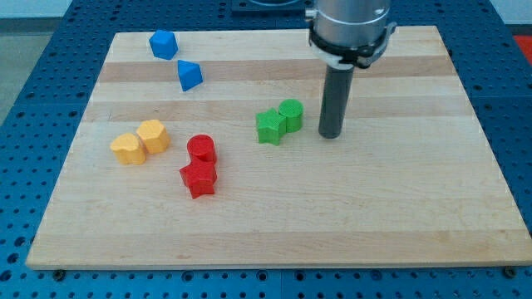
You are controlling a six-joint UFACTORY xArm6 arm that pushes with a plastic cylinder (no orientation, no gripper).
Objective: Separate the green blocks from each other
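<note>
Two green blocks sit touching near the middle of the tabletop (374, 216): a green star (269, 127) on the left and a green cylinder (291, 115) just right of it and slightly farther back. My tip (332, 133) rests just right of the cylinder, apart from it; this rod carries no pincer, so none shows. Two yellow blocks (140, 142) and two red blocks (199, 165) lie left and nearer, two blue blocks (176, 59) far left.

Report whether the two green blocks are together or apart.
Together: the green cylinder touches the green star-shaped block. My tip stands just to the view's right of them.
</note>
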